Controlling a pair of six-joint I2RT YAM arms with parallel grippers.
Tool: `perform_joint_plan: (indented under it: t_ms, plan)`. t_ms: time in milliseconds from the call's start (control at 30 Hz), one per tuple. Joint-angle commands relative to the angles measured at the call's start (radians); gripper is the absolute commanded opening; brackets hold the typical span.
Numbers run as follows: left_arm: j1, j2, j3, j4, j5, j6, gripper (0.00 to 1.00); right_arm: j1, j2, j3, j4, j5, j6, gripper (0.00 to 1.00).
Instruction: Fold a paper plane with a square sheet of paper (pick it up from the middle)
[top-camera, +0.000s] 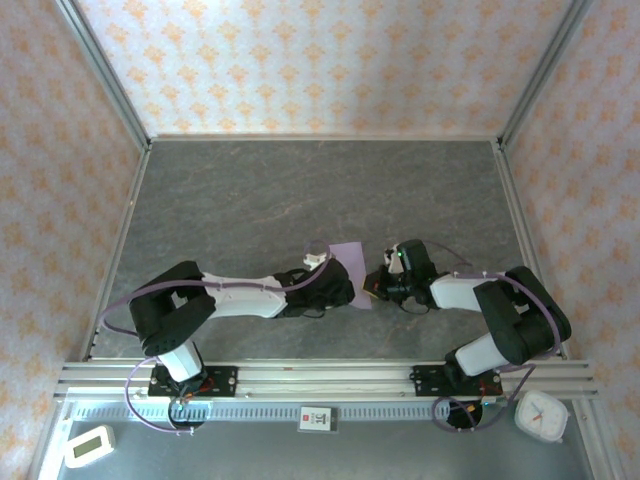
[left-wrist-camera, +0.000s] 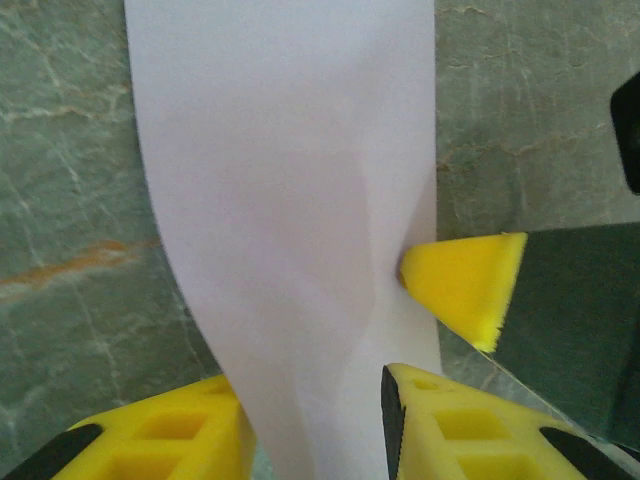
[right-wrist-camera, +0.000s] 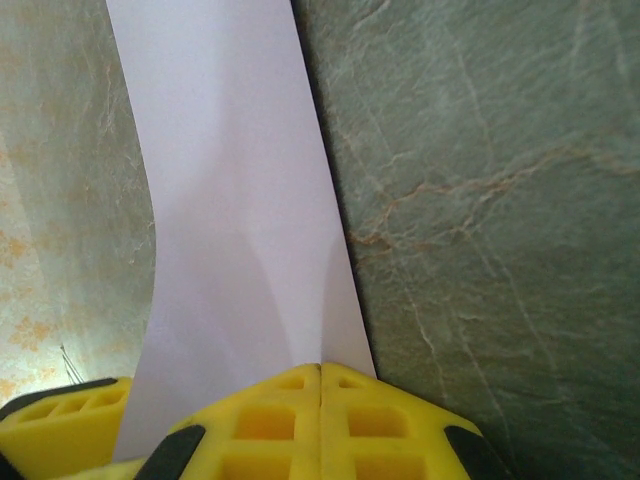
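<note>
The lavender sheet of paper (top-camera: 348, 255) is lifted between the two grippers at the table's middle, bent into a narrow curved band. In the right wrist view the paper (right-wrist-camera: 240, 200) runs up from my right gripper (right-wrist-camera: 321, 368), whose yellow fingers meet on its lower edge. In the left wrist view the paper (left-wrist-camera: 290, 200) passes between the parted fingers of my left gripper (left-wrist-camera: 310, 400). One yellow fingertip (left-wrist-camera: 465, 285) of the right gripper touches its right edge. From above, the left gripper (top-camera: 340, 285) and right gripper (top-camera: 378, 285) nearly meet at the sheet.
The grey marbled table (top-camera: 300, 190) is boxed in by patterned walls on three sides. A metal rail (top-camera: 320, 378) runs along the near edge. In front of it lie a white timer (top-camera: 88, 445), a small card (top-camera: 318, 418) and a white clock (top-camera: 540, 415).
</note>
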Motion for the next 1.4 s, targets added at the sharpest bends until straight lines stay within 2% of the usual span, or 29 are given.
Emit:
perform_joint_plan:
  t_ms: [0,300,567,733,933,1067,1300,1367]
  plan:
    - [0.026,0.003,-0.025,0.043,0.028,0.051,0.37,-0.008,0.025,-0.018,-0.113,0.045,-0.022,0.00]
    - [0.082,0.016,-0.018,0.041,0.081,0.120,0.32,-0.011,0.023,-0.020,-0.117,0.057,-0.017,0.00]
    - [0.100,0.034,0.004,0.042,0.115,0.164,0.12,-0.013,0.023,-0.008,-0.123,0.059,-0.020,0.00]
    - [0.113,0.026,0.025,0.031,0.148,0.169,0.01,-0.018,-0.002,0.056,-0.199,0.059,-0.068,0.00]
    - [0.114,0.027,0.068,-0.010,0.185,0.118,0.00,-0.018,-0.064,0.193,-0.335,0.050,-0.133,0.01]
    - [0.114,0.042,0.105,-0.053,0.204,0.052,0.00,-0.017,-0.109,0.240,-0.398,0.052,-0.152,0.07]
    - [0.116,0.065,0.143,-0.110,0.246,-0.144,0.00,0.017,-0.198,0.225,-0.476,0.111,-0.196,0.36]
    - [0.116,0.076,0.141,-0.109,0.265,-0.195,0.00,0.040,-0.217,0.214,-0.492,0.132,-0.215,0.41]
